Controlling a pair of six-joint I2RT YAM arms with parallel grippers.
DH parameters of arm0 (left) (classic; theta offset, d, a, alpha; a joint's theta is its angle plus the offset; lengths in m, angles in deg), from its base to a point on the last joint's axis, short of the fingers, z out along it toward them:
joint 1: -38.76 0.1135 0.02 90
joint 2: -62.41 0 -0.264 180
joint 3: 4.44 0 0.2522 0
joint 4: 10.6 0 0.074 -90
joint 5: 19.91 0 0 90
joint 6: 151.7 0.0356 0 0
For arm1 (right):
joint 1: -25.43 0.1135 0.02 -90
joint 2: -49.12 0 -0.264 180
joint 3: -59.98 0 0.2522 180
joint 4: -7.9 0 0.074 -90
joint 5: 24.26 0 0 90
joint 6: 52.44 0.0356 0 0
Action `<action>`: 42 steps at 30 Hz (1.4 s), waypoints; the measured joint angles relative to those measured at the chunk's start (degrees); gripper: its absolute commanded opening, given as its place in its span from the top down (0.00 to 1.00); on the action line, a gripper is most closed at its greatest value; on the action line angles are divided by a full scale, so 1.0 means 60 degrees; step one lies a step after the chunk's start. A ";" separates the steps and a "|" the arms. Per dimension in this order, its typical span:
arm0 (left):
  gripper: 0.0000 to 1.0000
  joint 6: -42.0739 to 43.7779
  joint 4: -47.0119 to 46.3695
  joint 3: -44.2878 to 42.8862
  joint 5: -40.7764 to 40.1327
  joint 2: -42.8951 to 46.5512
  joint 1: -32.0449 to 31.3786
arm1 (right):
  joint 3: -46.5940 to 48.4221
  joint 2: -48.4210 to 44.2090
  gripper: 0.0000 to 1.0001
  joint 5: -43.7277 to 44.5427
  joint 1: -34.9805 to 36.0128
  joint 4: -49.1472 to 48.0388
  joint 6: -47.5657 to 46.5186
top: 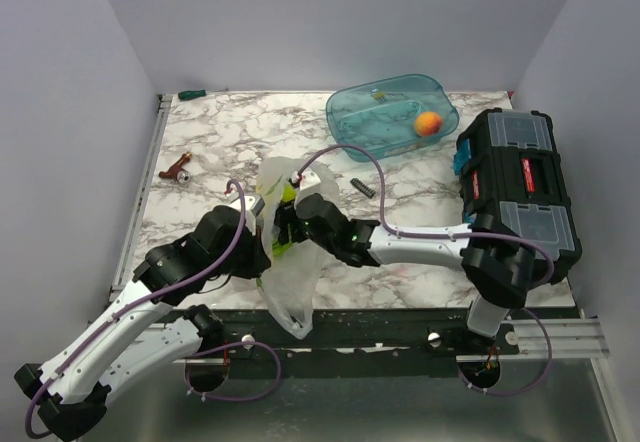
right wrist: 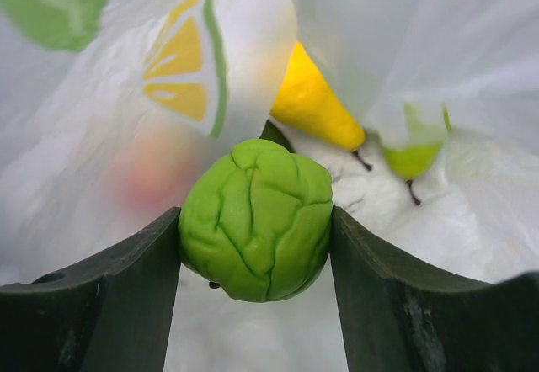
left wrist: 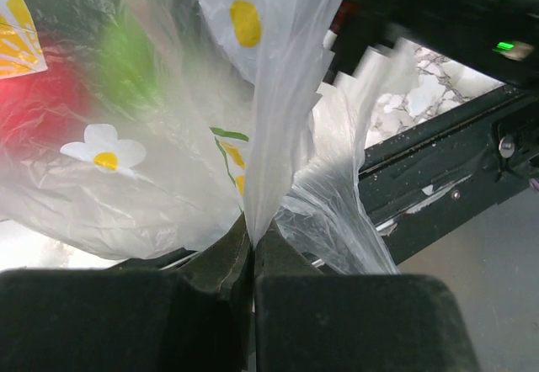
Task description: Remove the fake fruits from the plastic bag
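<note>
Here, right hand (right wrist: 255,220) clamps green fruit (right wrist: 257,233); yellow fruit (right wrist: 316,103) slants, stem down-right.

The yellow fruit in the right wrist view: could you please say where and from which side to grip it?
Probably across the narrow lower part of the yellow fruit, near the stalk, coming from the camera's side, where it lies bare; its top widens and hides under the bag.
</note>
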 measured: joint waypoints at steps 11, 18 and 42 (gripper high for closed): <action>1.00 -0.0146 0.0058 0.0000 -0.0423 0.0073 -0.0004 | -0.2222 -0.2393 0.76 -0.2714 0.0113 -0.0219 0.0754; 1.00 -0.0233 0.0186 -0.0004 -0.0597 0.0244 -0.0004 | -0.3100 -0.4171 0.87 -0.4014 0.0113 -0.0186 0.0969; 1.00 -0.0175 0.0896 -0.0251 -0.0936 0.0659 -0.0004 | -0.1829 -0.6495 0.99 0.1840 -0.1381 0.2200 -0.0532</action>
